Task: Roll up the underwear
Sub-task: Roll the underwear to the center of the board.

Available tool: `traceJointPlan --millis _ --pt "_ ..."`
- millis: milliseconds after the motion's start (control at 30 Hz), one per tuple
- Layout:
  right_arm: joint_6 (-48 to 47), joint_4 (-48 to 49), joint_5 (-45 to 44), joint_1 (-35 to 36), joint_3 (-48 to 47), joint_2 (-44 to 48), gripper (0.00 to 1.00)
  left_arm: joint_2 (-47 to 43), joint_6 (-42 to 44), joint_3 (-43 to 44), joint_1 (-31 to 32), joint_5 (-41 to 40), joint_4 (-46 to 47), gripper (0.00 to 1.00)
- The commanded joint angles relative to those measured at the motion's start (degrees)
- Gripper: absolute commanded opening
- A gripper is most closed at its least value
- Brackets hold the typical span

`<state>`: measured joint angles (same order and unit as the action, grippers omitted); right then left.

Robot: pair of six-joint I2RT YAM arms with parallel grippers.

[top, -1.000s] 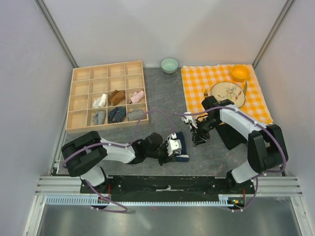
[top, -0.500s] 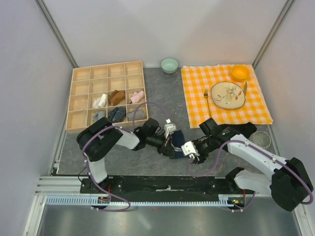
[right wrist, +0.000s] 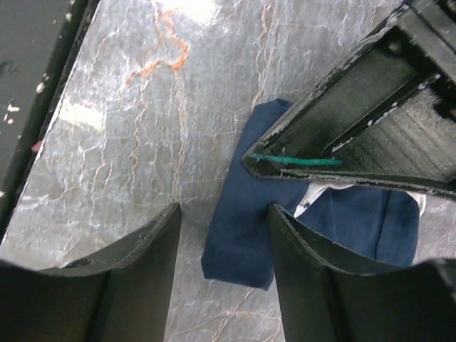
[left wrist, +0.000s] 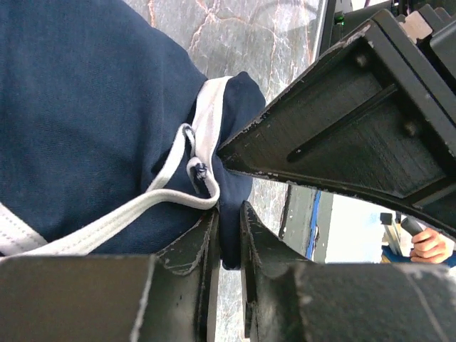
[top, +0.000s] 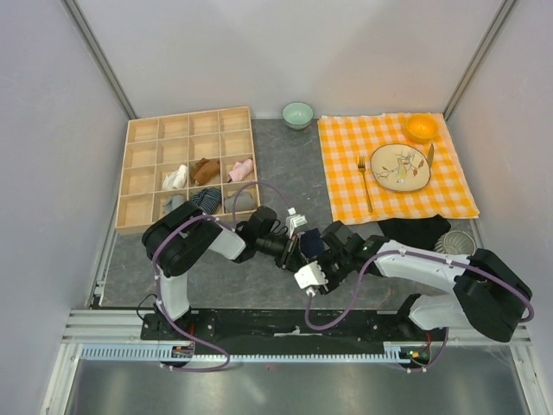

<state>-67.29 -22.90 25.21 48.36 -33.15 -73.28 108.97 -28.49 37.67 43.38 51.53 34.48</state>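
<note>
A compartment tray (top: pixel 143 156) sits at the upper left of the overhead view, with rolled garments (top: pixel 206 201) in its lower right cells. A bowl (top: pixel 298 113) stands to its right, at top centre. Further right lies a cloth (top: pixel 341 147) bearing a plate (top: pixel 389 173), a fork (top: pixel 363 183) just left of the plate, and a small bowl (top: pixel 422 127) at its upper right corner. The underwear (top: pixel 313 242) is held between the left gripper's fingers at lower centre, below the gap between tray and cloth. Another garment (top: pixel 413 232) lies just below the cloth.
</note>
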Motion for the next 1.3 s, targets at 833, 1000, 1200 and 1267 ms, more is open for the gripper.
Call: traceJointPlan --millis 833,1000,1200,1267 --pt "0.9 -28.1 20.7 -12.9 -19.4 -24.3 0.18 -36.6 37.4 -28.4 19.9 -36.9 19.5 0.57" --pt "-0.1 -30.0 20.8 -13.7 -19.8 -26.2 0.19 -33.7 47.0 -20.6 24.6 -41.5 9.5 0.64" --pt "-0.7 -30.7 20.8 -14.1 -20.0 -27.4 0.20 -26.8 53.3 -14.4 27.4 -44.8 1.7 0.64" --pt "-0.7 -30.8 21.0 -14.2 -20.1 -27.4 0.20 -24.9 54.2 -13.2 27.7 -45.3 0.8 0.63"
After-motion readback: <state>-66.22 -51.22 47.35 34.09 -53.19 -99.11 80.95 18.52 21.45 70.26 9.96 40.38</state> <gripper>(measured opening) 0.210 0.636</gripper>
